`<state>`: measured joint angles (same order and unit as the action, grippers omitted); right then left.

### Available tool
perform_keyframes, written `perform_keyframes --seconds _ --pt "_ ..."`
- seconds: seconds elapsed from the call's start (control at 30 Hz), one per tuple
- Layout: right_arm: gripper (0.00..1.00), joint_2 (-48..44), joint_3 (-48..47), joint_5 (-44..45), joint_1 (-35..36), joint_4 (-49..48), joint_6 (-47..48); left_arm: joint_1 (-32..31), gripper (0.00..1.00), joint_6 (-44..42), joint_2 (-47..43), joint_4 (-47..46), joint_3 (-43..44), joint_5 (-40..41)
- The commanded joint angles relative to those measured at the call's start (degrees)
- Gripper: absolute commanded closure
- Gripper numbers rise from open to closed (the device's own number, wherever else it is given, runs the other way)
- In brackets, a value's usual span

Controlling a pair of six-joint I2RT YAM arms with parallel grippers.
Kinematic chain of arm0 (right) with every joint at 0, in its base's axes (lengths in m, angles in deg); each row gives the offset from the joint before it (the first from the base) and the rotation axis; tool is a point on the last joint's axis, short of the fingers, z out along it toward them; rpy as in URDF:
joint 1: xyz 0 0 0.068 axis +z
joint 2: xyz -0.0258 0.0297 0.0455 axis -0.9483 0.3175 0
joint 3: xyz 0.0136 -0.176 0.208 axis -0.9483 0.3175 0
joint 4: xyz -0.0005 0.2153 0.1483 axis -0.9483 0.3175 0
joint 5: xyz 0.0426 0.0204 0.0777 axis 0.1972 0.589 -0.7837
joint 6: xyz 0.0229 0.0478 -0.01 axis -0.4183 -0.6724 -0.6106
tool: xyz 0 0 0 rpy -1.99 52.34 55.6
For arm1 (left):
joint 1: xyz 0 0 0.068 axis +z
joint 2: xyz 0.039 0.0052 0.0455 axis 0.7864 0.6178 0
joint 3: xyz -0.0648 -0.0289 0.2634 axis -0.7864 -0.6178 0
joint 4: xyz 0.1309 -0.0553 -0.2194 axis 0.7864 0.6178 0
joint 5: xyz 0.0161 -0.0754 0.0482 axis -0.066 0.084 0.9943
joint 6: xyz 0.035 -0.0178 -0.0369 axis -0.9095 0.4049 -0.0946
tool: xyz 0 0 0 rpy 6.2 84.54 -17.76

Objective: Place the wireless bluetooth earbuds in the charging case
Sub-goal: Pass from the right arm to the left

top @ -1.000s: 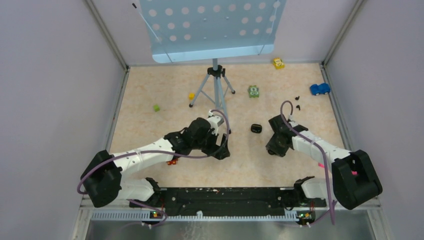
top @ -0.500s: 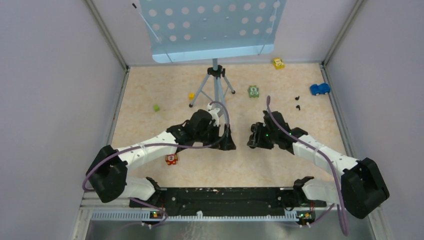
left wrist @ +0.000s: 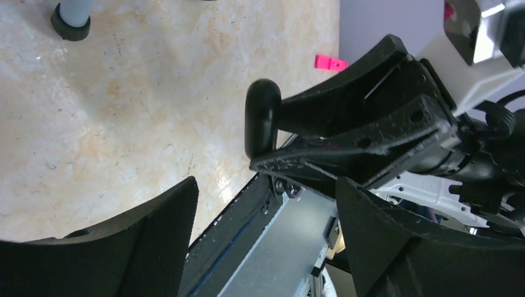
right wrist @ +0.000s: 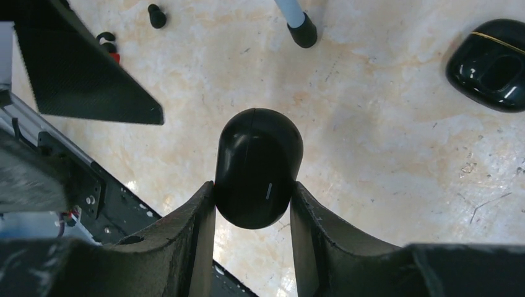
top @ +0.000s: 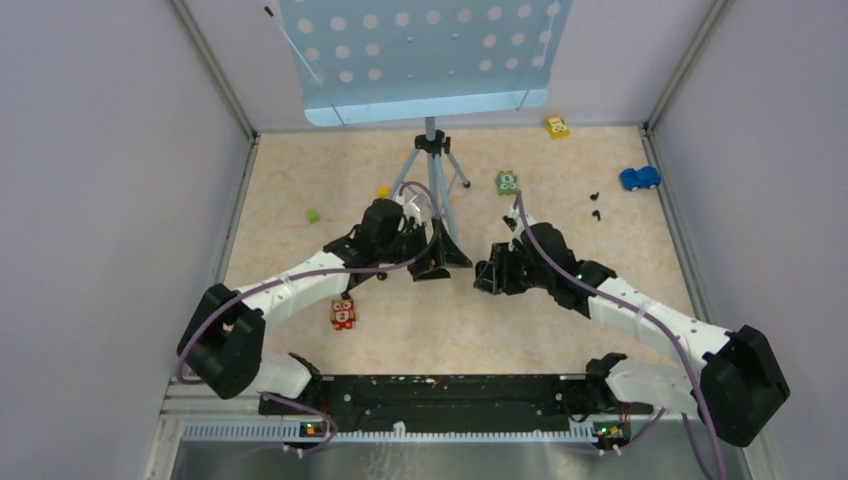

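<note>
My right gripper is shut on the charging case, a closed black oval with a small light mark, held by its sides. In the top view the right gripper is at the table's middle and covers the case. My left gripper is open and empty, just left of the right one. In its wrist view, between its spread fingers, I see the case in the right fingers. Two tiny black earbuds lie at the far right, near the blue car.
A glossy black rounded piece with a gold line lies on the table beside the right gripper. A tripod stand is just behind the grippers. A green toy, blue car, yellow toy and red numbered block are scattered around.
The case lay on the table a second ago. My right gripper already held it then, and has since lifted it and carried it left. My left gripper moved farther back and right, toward the right gripper.
</note>
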<state>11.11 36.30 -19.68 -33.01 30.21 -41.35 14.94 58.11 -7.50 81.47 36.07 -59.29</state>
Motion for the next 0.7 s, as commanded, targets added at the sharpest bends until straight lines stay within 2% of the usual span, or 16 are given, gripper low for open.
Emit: perform_keyframes --seconds 0.0,0.17,0.53,0.67 --pt "0.7 -0.36 -2.59 -2.4 1.77 -3.22 1.87 0.12 0.16 3.62 3.29 -6.8 0.6 -2.26" --pt "0.71 0.27 -2.69 -3.53 2.64 -3.62 1.95 -0.16 0.29 0.98 5.12 -5.68 1.97 -1.64" --pt "0.71 1.11 -2.91 -4.34 2.75 -5.48 0.85 -1.15 0.35 -0.25 4.87 -10.75 -0.45 -2.9" --pt "0.7 0.84 -2.88 -4.96 2.74 -6.48 -0.05 -1.65 0.38 -0.59 6.32 -9.76 0.77 -3.72"
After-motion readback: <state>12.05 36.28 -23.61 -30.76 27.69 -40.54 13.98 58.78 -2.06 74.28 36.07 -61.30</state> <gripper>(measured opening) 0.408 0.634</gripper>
